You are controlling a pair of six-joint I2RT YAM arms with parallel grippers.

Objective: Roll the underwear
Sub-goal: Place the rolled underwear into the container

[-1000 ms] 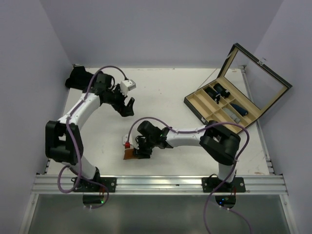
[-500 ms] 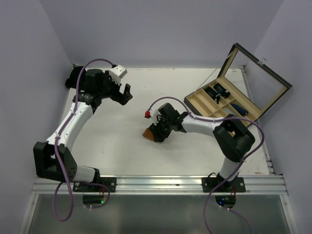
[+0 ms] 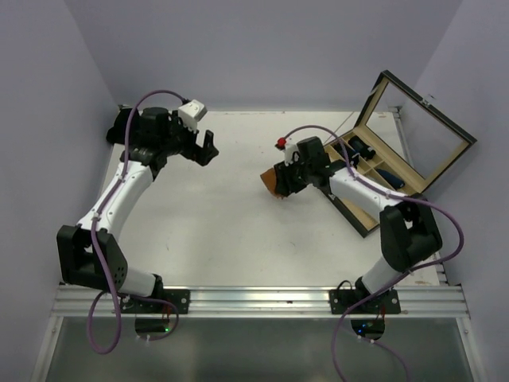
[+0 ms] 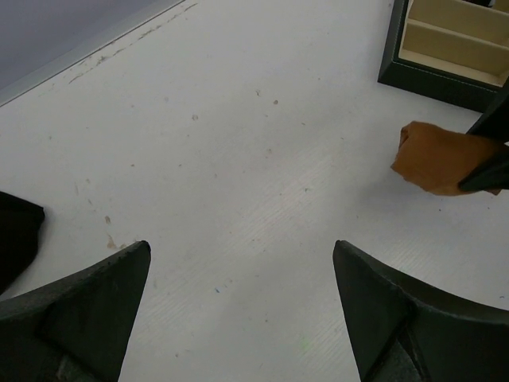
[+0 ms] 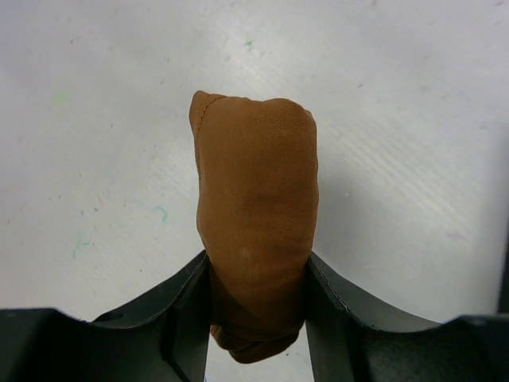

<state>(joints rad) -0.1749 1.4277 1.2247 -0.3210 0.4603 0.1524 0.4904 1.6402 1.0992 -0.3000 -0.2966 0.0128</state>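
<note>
Right pincer [image 5: 256,296] is clamped on the rolled rust-orange underwear [image 5: 256,215], and the roll pokes out past my fingertips. In the last second I swung it from the near half of the table to just beside the wooden box [image 3: 359,215], now on the pincer's right. The roll looks done; my guess is boxing comes next. Left pincer [image 4: 240,251] gapes empty, pulled back with dark underwear [image 4: 16,231] at its left.

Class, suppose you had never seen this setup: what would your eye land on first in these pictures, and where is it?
The rust-orange underwear, rolled into a tight bundle, stands out, pinched in the right gripper over the white table, right of centre. At the far right a wooden box sits with its glass lid propped open. The left gripper hangs open and empty at far left.
</note>
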